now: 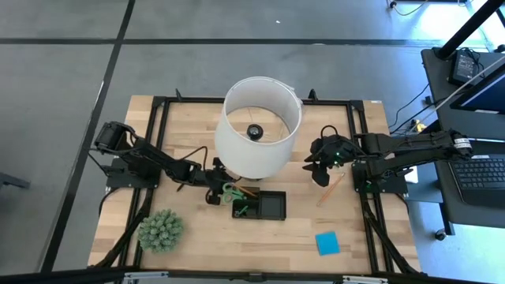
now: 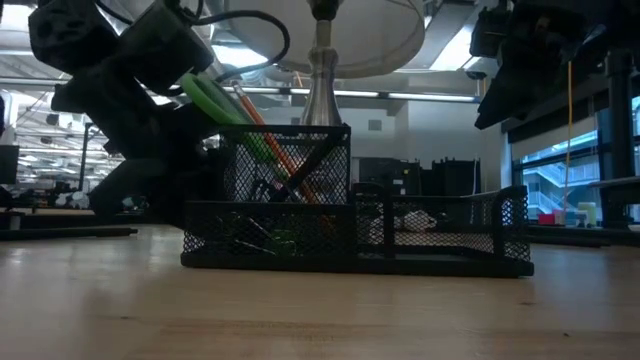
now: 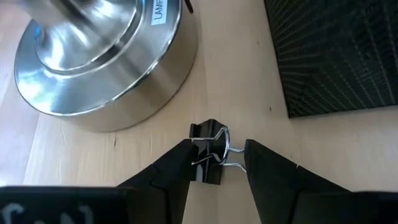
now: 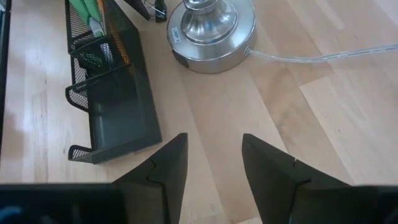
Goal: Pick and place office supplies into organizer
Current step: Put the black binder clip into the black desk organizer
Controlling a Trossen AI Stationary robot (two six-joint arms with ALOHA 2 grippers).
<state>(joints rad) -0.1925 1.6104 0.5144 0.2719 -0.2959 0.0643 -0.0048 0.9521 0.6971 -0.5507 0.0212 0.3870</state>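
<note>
Left hand (image 3: 216,163): your fingers straddle the black binder clip (image 3: 208,152) on the surface, lamp base (image 3: 99,59) at 11 o'clock; right hand (image 4: 214,163) hovers, fingers apart

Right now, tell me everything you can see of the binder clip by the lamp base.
The binder clip is small, with a black body and silver wire handles. It lies flat on the wooden table, between the left gripper's open fingers, beside the shiny lamp base and apart from the mesh organizer.
</note>
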